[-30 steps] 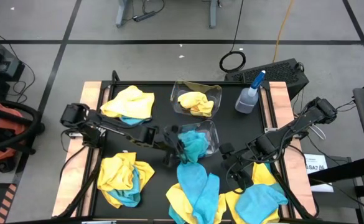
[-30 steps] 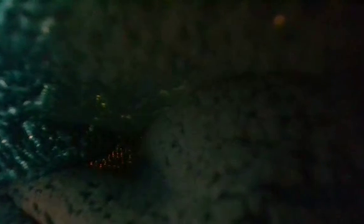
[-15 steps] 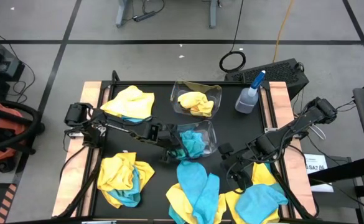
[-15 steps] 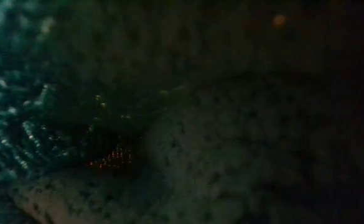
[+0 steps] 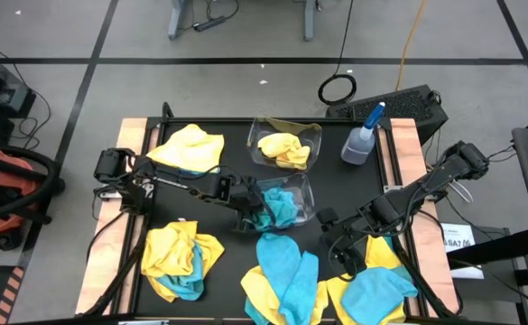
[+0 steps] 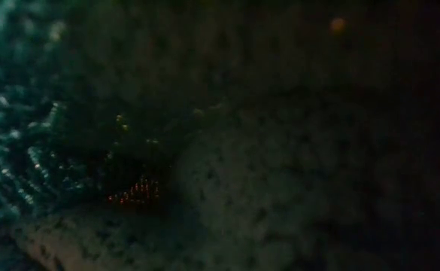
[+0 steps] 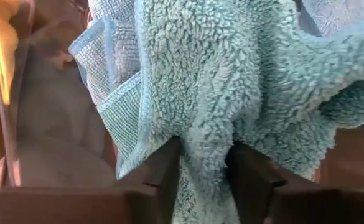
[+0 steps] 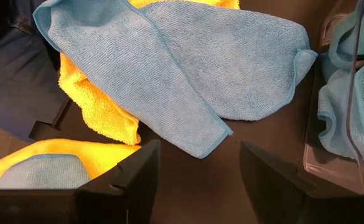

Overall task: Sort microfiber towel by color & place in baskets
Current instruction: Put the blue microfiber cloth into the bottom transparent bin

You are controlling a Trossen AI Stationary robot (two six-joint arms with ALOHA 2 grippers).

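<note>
- Step in hand: dropping a turquoise towel [image 7: 219, 74] into the clear basket [image 5: 310, 186] at the middle of the bench [image 5: 236, 135]
- Left gripper [image 7: 203, 162] low over that basket's left rim, fingers [image 7: 160, 177] opening on a thick fold of the turquoise towel, pile touching both inner faces
- Most of that towel bunched inside the basket already, over more turquoise cloth
- Second clear basket [image 5: 315, 135] just behind the first, toward the back edge, with a yellow towel [image 5: 283, 150] in it, so colours kept apart so far
- Right gripper [image 8: 200, 162] waiting near the front right corner, fingers about half open and holding nothing, above a blue towel [image 8: 188, 74] lying across a yellow one [image 8: 98, 109]
- Plenty left to sort, by the look of it: a yellow-topped heap [image 5: 188, 149] at the back left corner, a mixed heap [image 5: 180, 257] at the front left, and more turquoise and yellow cloths [image 5: 286, 275] along the front edge
- Spray bottle [image 5: 361, 140] upright at the back right, no part of the sorting
- Next move, as a judgement: spread the left fingers fully, lift straight up so no loops of pile snag and drag the cloth back out over the rim, then reach for a single cloth from a nearby heap, taking one colour only where two lie overlapped
</note>
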